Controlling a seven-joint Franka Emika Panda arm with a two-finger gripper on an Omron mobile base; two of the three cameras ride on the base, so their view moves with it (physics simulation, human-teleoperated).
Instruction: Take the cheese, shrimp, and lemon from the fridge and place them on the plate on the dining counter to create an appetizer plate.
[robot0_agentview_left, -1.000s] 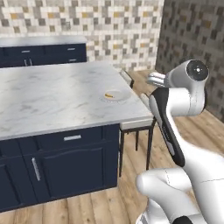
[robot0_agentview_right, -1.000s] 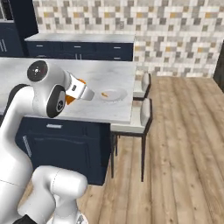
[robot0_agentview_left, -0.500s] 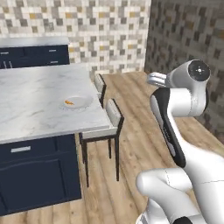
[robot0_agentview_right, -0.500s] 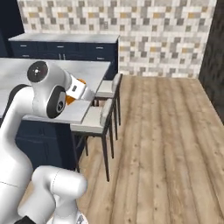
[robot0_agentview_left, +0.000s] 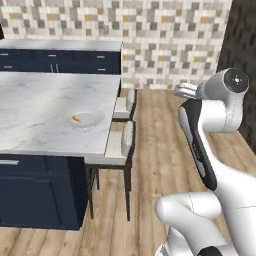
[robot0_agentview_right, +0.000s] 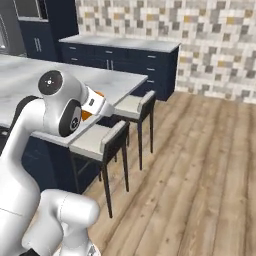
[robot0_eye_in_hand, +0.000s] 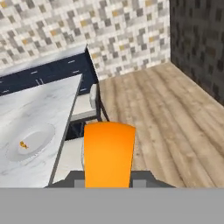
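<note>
Holding the cheese (robot0_eye_in_hand: 108, 154); base has swung, plate (robot0_agentview_left: 95, 118) now left.

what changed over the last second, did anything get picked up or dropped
Only the base drove, so both base views swung round the white marble dining counter. Nothing was taken or released: the gripper still holds the orange cheese wedge, and the thin orange shrimp stays on the round white plate.

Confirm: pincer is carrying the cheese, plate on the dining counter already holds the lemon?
Not the lemon. In the hand view the plate on the dining counter holds the thin orange shrimp. The rest stands: the pincer is shut on the cheese.
</note>
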